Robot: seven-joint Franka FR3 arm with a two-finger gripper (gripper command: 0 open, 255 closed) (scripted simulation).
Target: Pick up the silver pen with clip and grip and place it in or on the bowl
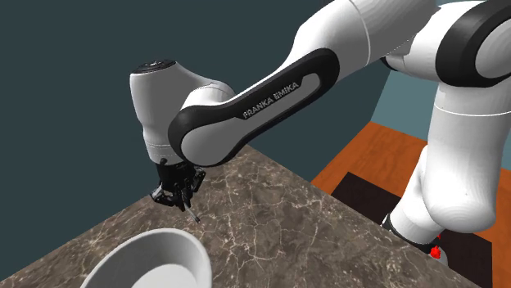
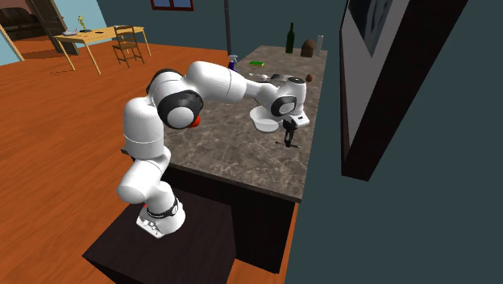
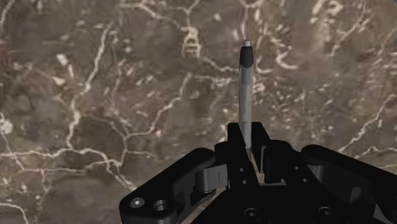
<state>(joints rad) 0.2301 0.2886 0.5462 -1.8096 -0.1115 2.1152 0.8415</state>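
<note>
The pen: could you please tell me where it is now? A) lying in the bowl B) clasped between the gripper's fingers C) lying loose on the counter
B: the wrist view shows the pen clasped in the gripper, its end pointing out sideways.
</note>
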